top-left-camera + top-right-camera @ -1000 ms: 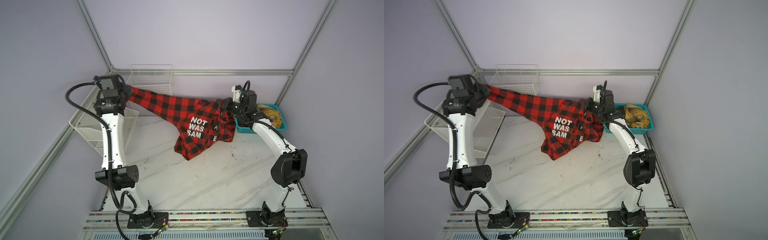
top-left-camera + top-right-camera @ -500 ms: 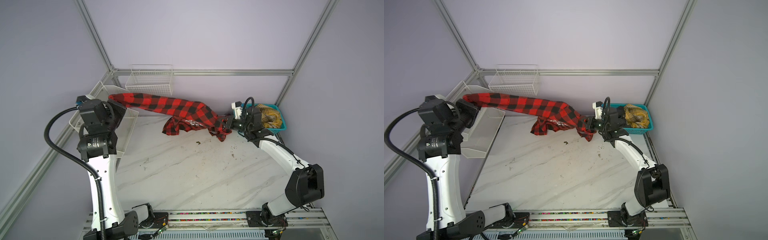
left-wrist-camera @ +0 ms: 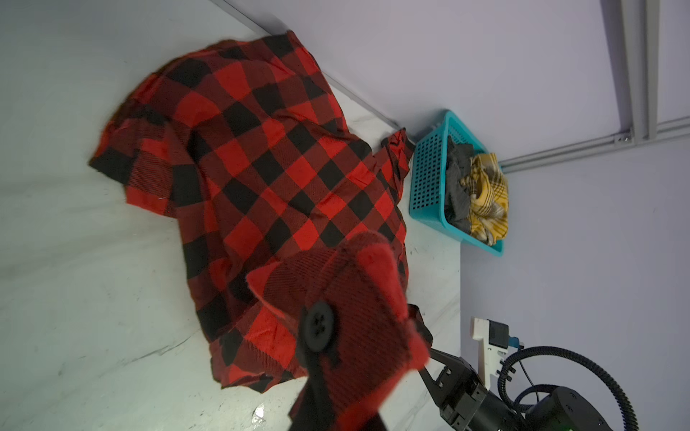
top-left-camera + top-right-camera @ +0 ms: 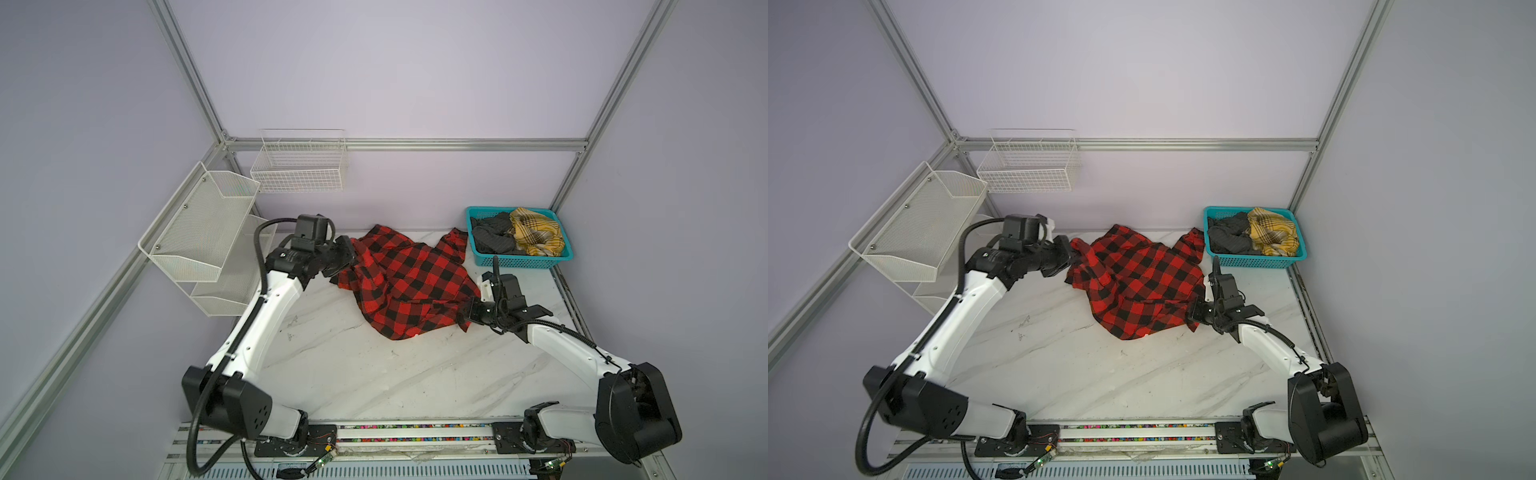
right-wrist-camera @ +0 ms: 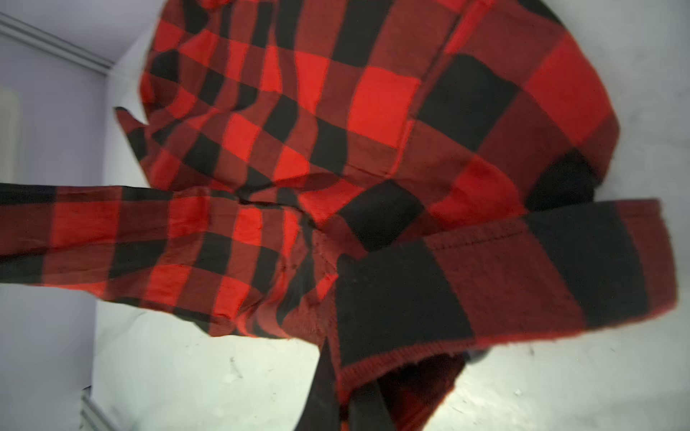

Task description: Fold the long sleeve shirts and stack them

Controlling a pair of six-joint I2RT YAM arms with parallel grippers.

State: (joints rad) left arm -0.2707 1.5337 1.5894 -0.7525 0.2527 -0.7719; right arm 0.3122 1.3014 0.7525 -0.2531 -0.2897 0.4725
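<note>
Arms low, extended — left end effector [image 4: 348, 258], right end effector [image 4: 468, 312] clamped.

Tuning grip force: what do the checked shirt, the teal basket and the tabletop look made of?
Checked shirt: soft woven cloth, likely brushed flannel; fuzzy matte edges, visible weave in the wrist views.
Teal basket: moulded plastic, slightly glossy, perforated grid wall.
Tabletop: white marble-look surface, grey veins, smooth; stone or laminate, cannot tell.

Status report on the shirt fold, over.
Left gripper shut on red plaid shirt. Right gripper shut on it too. Shirt crumpled on table, unfolded. Teal basket close beside.
</note>
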